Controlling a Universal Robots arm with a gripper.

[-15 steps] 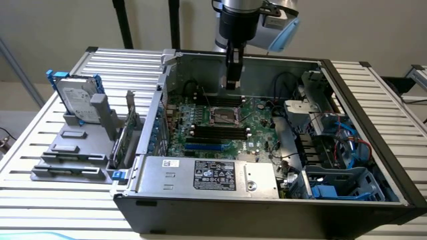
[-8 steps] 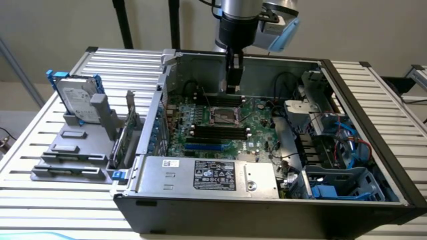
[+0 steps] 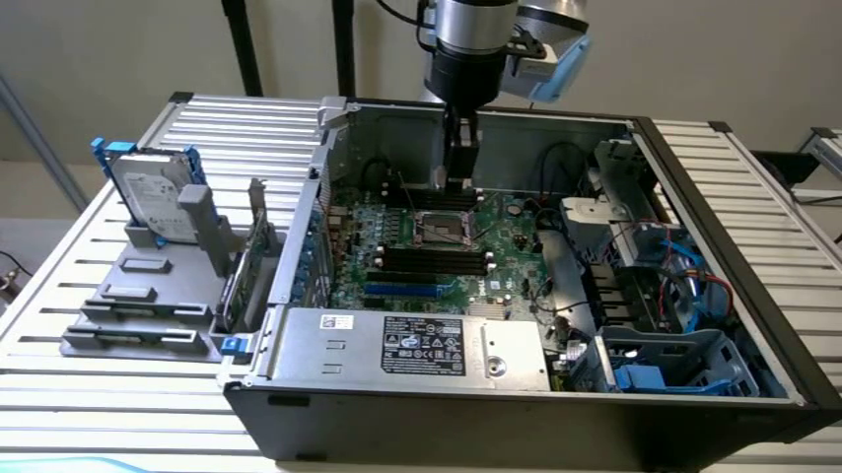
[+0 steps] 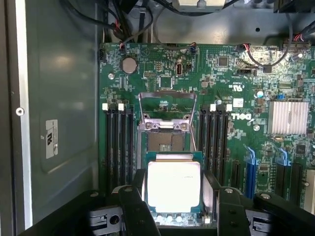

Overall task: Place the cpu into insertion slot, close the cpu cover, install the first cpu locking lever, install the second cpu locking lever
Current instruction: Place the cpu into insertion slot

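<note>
The end effector [image 3: 456, 175] is gripping the cpu [image 4: 173, 186] by two opposite edges, its fingers [image 4: 132, 206] standing wide around it. It is hanging inside the case [image 3: 526, 424] over the motherboard [image 4: 236, 147], holding the cpu just beside the bare slot [image 4: 165, 142], whose cover [image 4: 167, 104] is standing raised.

1 cpu [image 4: 173, 186], 1 insertion slot [image 4: 165, 142], 1 motherboard [image 4: 147, 69].

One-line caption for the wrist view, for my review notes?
Gripper holds the cpu close to the open insertion slot, with the cpu cover raised.
</note>
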